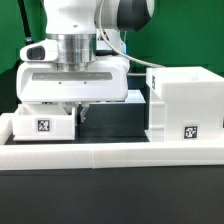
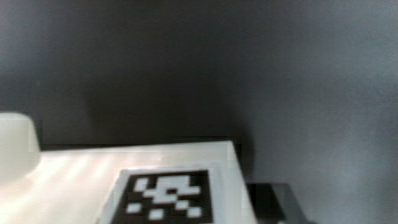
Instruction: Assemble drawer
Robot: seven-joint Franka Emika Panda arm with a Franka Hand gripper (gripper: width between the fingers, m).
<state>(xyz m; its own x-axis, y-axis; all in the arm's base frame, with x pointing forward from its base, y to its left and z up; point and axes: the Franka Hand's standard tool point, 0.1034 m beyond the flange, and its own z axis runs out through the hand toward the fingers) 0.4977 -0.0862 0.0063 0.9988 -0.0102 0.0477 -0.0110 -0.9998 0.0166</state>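
Observation:
The tall white drawer housing [image 1: 186,100] stands at the exterior view's right, with a square tag low on its front. A small white tray [image 1: 44,125] with a tag sits at the left, behind the low border wall. My gripper [image 1: 82,111] hangs over the tray's right end, its dark fingers down beside the tray wall. In the wrist view the tray's white face and tag [image 2: 169,195] fill the lower part, and one dark finger [image 2: 276,200] shows beside its edge. The other finger is hidden. A second white part [image 1: 135,97] shows behind the hand.
The long low white border wall [image 1: 110,152] runs across the front. Dark table [image 1: 115,122] lies between the tray and the housing. A green backdrop stands behind the arm.

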